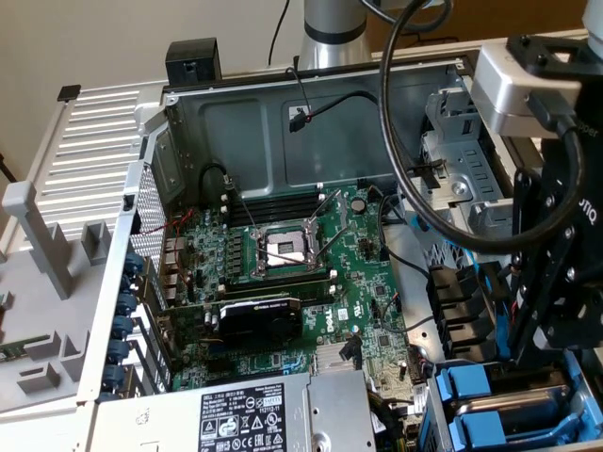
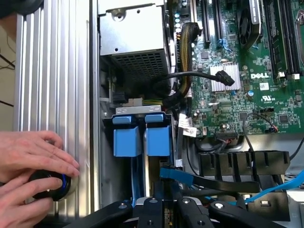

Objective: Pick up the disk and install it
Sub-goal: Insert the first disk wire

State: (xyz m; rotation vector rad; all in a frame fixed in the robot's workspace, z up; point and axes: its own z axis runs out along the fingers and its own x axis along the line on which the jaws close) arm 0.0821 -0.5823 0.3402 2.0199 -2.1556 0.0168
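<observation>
The gripper (image 1: 539, 325) is hanging over the drive bay (image 2: 135, 110) at the exterior view's right, its jaws standing close together and holding nothing. The disk is sitting in one of two blue carriers (image 2: 127, 140) in that bay. A person's hand (image 2: 35, 152) is resting on a black knob (image 2: 50, 186) outside the chassis.

Arm reaching down, wrist low; gripper (image 2: 164, 211) pointing straight down, jaws narrow, nearly closed.
</observation>
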